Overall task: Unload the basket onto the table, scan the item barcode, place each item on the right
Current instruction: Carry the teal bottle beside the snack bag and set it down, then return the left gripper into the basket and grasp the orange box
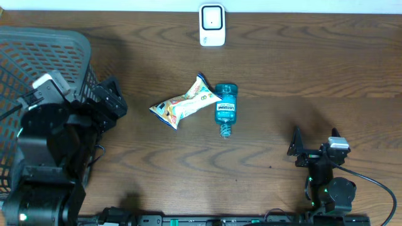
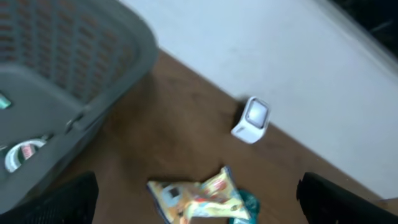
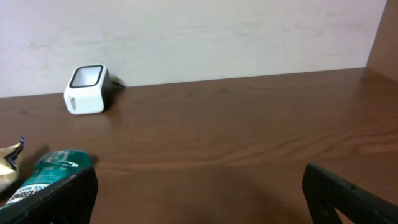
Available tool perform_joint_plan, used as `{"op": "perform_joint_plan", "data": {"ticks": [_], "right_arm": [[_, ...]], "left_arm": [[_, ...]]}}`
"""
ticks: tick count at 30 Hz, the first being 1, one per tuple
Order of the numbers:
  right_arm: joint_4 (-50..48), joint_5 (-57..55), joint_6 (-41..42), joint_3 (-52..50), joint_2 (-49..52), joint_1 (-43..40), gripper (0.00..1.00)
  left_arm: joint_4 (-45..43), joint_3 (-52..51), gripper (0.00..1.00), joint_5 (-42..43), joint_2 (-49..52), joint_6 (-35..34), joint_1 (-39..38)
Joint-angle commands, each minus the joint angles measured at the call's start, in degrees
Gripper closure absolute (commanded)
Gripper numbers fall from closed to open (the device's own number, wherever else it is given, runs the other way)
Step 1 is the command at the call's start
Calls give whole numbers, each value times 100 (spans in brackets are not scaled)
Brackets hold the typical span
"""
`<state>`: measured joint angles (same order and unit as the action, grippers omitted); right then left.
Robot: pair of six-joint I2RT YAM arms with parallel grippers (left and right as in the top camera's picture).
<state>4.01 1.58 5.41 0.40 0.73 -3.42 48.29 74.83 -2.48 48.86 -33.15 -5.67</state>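
Left tool (image 1: 118, 102) and right tool (image 1: 295, 149) were seen spread wide, empty. Snack bag (image 1: 185, 103) was spotted right beside the mouthwash bottle (image 1: 225, 108).

Our left arm is raised by the basket and our right arm sits folded near its base, well apart; left gripper (image 1: 112, 99) and right gripper (image 1: 296, 148) gape wide, holding nothing.
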Motion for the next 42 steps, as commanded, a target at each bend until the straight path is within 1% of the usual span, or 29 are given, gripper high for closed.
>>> {"op": "perform_joint_plan", "data": {"ticks": [1,7,11,15,18,23,24,27,30,33,35,36,38,40,42], "right_arm": [[17,4,28,-9,-24,13,1],[17,4,28,-9,-24,13,1],[17,4,28,-9,-24,13,1],[17,4,31,-9,-24,13,1],[17,4,31,-9,-22,13,1],[17,7,28,-9,-17,13,1],[17,4,28,-9,-17,13,1],[17,4,28,-9,-17,13,1],[17,4,28,-9,-17,13,1],[17,4,28,-9,-17,13,1],[17,4,28,-9,-17,13,1],[17,4,28,-9,-17,13,1],[17,4,28,-9,-17,13,1],[17,4,28,-9,-17,13,1],[17,4,28,-9,-17,13,1]], "left_arm": [[330,4,2,-481,70,55,37],[686,-142,2,-595,321,59,37],[695,-289,2,-597,804,59,37],[632,-289,2,-538,1412,59,35],[575,-289,2,-79,1880,57,35],[267,-273,2,-181,2256,57,63],[168,-243,2,-177,2243,90,63],[-83,48,2,-46,2131,564,63],[-122,448,2,-258,1985,955,103],[-68,896,2,-1073,1823,1023,332],[-70,1056,2,-1576,1725,1021,697],[-68,1075,2,-1644,1711,1021,861],[13,1082,2,-1635,1716,994,1488],[278,1082,2,-1576,1823,737,2098],[612,1080,2,-1263,2000,514,2688]]}}
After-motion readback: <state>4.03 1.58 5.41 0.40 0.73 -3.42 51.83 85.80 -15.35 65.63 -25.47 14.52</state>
